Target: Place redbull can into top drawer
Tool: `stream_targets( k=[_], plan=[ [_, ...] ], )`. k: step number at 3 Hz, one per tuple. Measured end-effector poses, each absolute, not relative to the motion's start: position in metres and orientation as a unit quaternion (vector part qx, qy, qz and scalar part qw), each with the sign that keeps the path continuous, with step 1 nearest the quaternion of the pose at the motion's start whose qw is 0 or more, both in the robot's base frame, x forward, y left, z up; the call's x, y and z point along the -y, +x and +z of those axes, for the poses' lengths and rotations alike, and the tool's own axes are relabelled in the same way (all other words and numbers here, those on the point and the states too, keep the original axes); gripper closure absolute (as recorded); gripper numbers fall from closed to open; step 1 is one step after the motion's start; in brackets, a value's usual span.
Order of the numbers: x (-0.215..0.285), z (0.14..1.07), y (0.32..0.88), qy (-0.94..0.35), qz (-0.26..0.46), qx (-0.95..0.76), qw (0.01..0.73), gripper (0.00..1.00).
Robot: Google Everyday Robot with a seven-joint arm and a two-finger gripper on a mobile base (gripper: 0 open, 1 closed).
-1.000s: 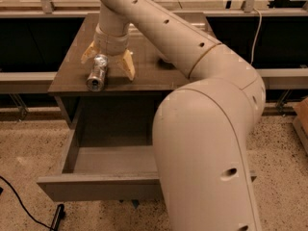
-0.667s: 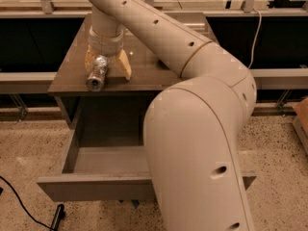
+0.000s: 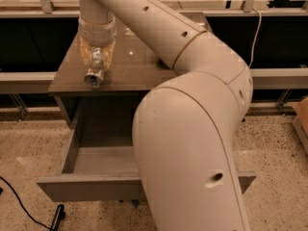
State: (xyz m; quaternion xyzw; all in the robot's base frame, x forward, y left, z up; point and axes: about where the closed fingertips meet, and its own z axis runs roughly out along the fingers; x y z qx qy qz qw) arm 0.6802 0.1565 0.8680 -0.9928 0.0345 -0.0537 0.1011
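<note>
Gripper position: the gripper (image 3: 96, 67) is seen in the upper left of the frame, a little above the front left part of the cabinet top (image 3: 137, 64).
Fingers: the two tan fingers (image 3: 109, 56) are set one on each side of the can and appear pressed against it, so the can is clamped between them.
Redbull can: the redbull can (image 3: 93, 77) is held on its side just above the brown top, close to the front edge, with its shiny round end turned toward the lower left of the frame.
Can and drawer: the can is held above and behind the open drawer, not inside it.
Top drawer: the top drawer (image 3: 82, 189) is pulled out toward the bottom of the frame; its grey front panel is seen lower left, and part of the grey floor is exposed.
Arm: the cream arm (image 3: 192, 129) is spread across the centre and right, and the drawer's right half is hidden by it.
Floor: a speckled floor (image 3: 29, 143) is noted, with a black cable (image 3: 21, 211) at the lower left.
</note>
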Motion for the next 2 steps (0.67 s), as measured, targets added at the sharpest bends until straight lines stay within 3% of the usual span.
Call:
stream_targets(
  k=[1, 2],
  plan=[
    [-0.135, 0.892, 0.657, -0.989, -0.053, -0.070, 0.117, 1.00],
    [-0.109, 0.911, 0.618, -0.978, -0.050, -0.124, 0.158, 1.00]
  ],
)
